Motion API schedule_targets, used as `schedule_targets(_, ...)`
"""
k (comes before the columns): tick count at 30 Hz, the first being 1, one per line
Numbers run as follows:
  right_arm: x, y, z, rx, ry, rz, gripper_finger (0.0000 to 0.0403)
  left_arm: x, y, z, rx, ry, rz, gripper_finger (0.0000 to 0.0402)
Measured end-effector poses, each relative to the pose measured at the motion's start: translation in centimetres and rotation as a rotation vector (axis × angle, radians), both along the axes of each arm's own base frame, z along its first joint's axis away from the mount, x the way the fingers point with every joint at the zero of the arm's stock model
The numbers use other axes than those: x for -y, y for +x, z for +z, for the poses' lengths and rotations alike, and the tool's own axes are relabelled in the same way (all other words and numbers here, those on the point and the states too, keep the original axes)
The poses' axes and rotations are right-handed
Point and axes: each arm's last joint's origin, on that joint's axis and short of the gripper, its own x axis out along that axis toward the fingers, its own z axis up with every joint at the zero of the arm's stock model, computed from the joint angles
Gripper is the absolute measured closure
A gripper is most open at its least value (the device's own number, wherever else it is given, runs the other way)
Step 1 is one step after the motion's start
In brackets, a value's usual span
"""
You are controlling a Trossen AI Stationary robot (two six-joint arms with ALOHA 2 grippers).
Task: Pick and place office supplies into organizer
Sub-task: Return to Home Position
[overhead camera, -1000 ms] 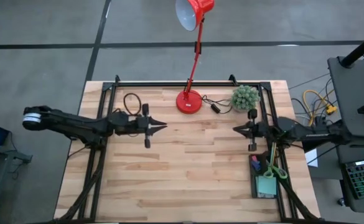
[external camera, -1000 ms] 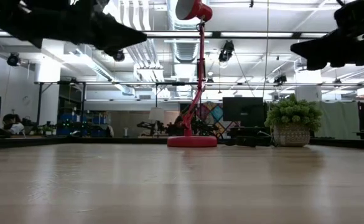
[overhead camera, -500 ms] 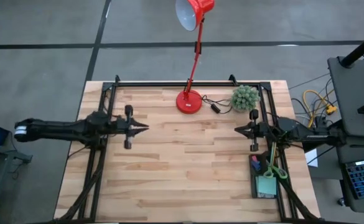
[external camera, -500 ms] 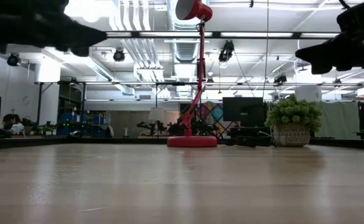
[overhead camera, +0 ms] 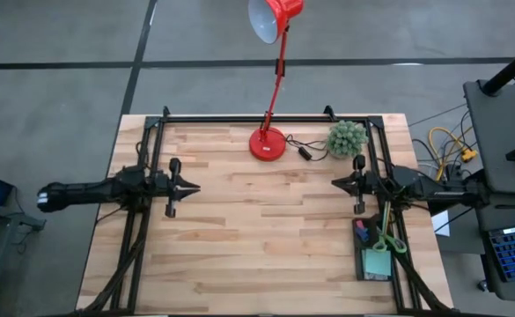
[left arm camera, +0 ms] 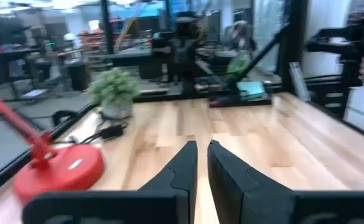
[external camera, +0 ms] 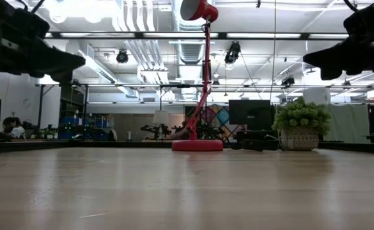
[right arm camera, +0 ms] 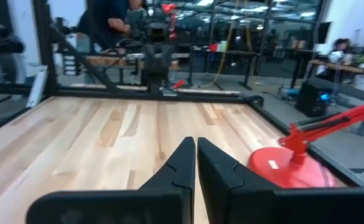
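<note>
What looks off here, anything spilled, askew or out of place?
Nothing stands out. The organizer sits square near the table's right edge with the green-handled scissors and sticky-note pad inside. The red desk lamp and plant stand upright. Left hand and right hand hover empty.

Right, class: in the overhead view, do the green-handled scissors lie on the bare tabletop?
No, the green-handled scissors lie inside the organizer at the right edge of the table.

Pale streaked wooden-plank bench (overhead camera: pixel 266 229); red desk lamp (overhead camera: pixel 268 143); beside it, fuzzy green ball plant (overhead camera: pixel 347 137); black tray organizer (overhead camera: pixel 358 264) holding light-teal sticky-note pad (overhead camera: pixel 377 261) and green-handled scissors (overhead camera: pixel 389 241).
</note>
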Motion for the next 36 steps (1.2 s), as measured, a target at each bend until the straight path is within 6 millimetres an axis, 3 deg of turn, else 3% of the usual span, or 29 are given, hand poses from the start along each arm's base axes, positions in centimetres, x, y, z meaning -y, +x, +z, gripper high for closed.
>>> schedule_targets(12,0.1,0.0,0.0,0.005,0.041,-0.015,0.0394,0.0,-0.1,0.3,0.042,0.021,-0.006,0.038)
schedule_targets(36,0.1,0.0,-0.1,0.0,0.058,-0.015,0.0394,0.0,0.7,-0.7,-0.083,0.011,-0.008,0.0379)
